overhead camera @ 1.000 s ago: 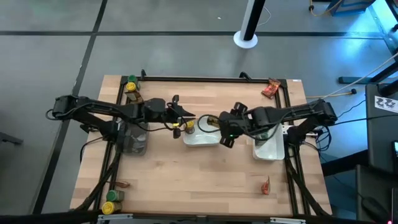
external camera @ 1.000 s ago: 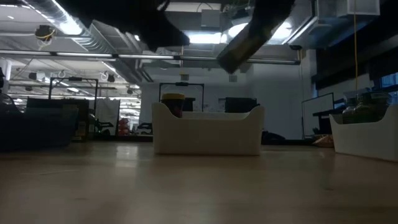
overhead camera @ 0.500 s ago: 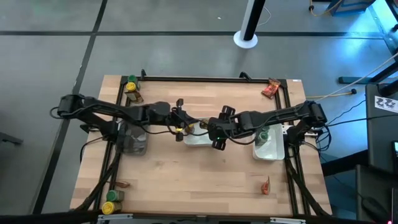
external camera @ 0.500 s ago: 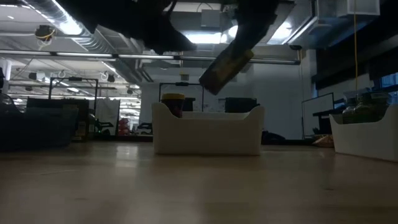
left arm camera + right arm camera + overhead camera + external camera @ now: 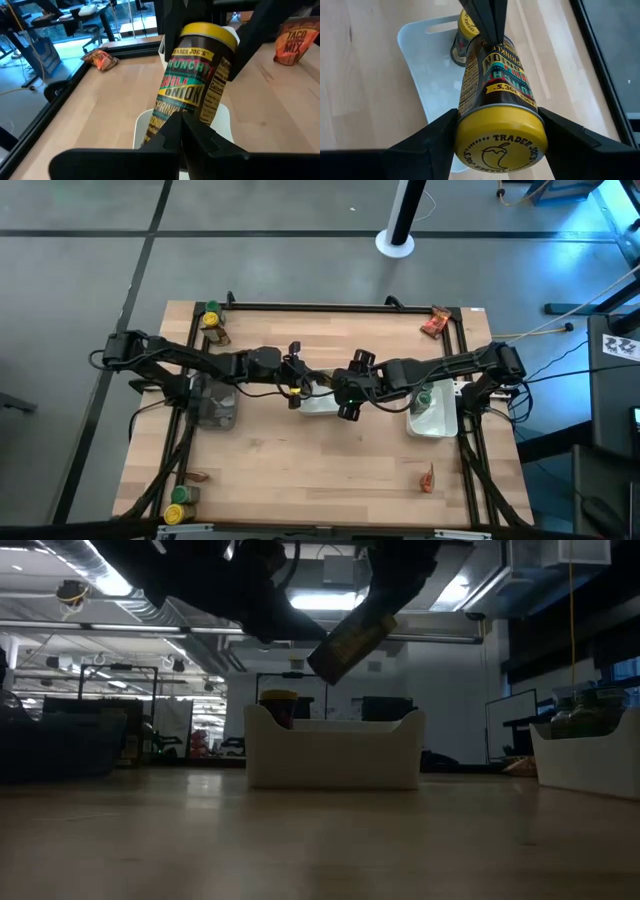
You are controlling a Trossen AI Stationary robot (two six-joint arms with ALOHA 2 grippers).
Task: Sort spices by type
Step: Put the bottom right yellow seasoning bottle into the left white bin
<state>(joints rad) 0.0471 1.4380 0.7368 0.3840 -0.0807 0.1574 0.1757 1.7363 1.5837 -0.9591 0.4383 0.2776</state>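
Note:
A yellow-lidded spice jar [image 5: 495, 95] with a dark printed label hangs tilted over the middle white tray [image 5: 322, 404], and my right gripper [image 5: 500, 142] is shut on its lid end. In the low view the jar [image 5: 350, 645] is clear of the tray [image 5: 333, 752]. My left gripper [image 5: 181, 127] is shut, its tips at the jar's lower body. A second yellow-lidded jar [image 5: 278, 705] stands in the tray's left end. Green-lidded jars [image 5: 424, 396] sit in the right white tray [image 5: 436, 420]. My left gripper's shut fingertips [image 5: 489, 22] lie against the jar's labelled side near its bottom end [image 5: 172, 112], coming almost level from the table's left. It holds nothing. My right gripper pinches the yellow lid's rim [image 5: 462, 131] between its two fingers. The fingers slant down from the table's right. The jar is lifted clear and tilted, lid up toward the right, bottom down toward the left.
A clear grey bin [image 5: 212, 405] stands left of the middle tray. Red-orange packets lie at the far right corner [image 5: 436, 322], near right [image 5: 428, 478] and near left [image 5: 197, 477]. More jars stand at the far left [image 5: 212, 317] and near left [image 5: 178, 500] corners.
My right gripper has carried the jar toward the table's left and down, over the middle tray, and the jar has tipped further over. My left gripper has moved right toward the jar's bottom end and has shut.

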